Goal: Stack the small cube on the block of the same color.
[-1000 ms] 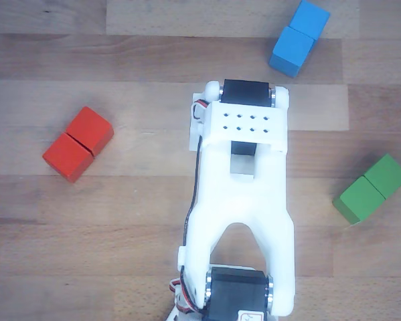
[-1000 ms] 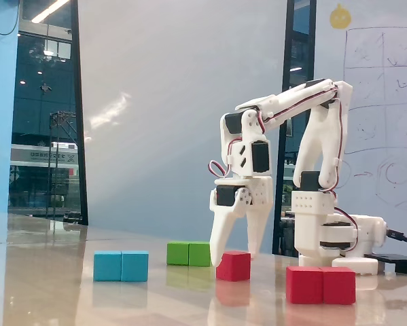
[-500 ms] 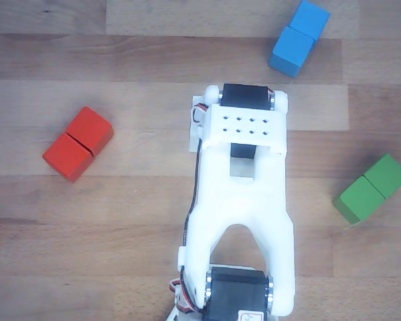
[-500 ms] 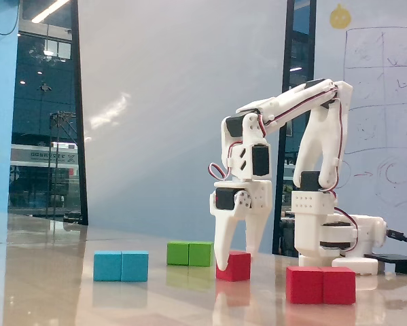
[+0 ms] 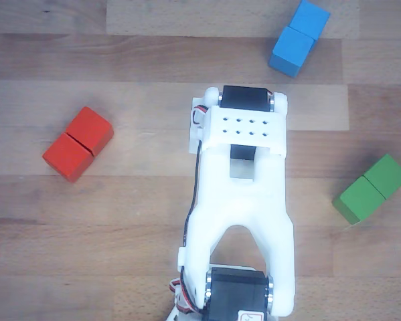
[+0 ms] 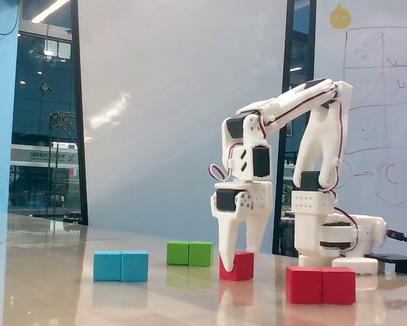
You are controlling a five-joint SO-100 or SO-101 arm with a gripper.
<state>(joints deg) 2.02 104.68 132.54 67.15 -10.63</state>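
Observation:
The small red cube [image 6: 238, 265] rests on the table. My gripper [image 6: 236, 261] points straight down over it. One finger [image 6: 225, 251] ends just above the table in front of the cube's left part and the other finger [image 6: 256, 231] goes down behind it. Whether the jaws press on the cube does not show. In the other view my white arm [image 5: 244, 200] hides both the cube and the gripper. The elongated red block [image 5: 78, 143] lies left of the arm in that view, and at the front right in the fixed view [image 6: 321, 284], apart from the cube.
A blue two-cube block [image 5: 298, 37] [image 6: 121, 265] and a green two-cube block [image 5: 371, 188] [image 6: 189, 253] lie on the wooden table [image 5: 133, 254]. The arm's base [image 6: 335, 238] stands behind the red block in the fixed view.

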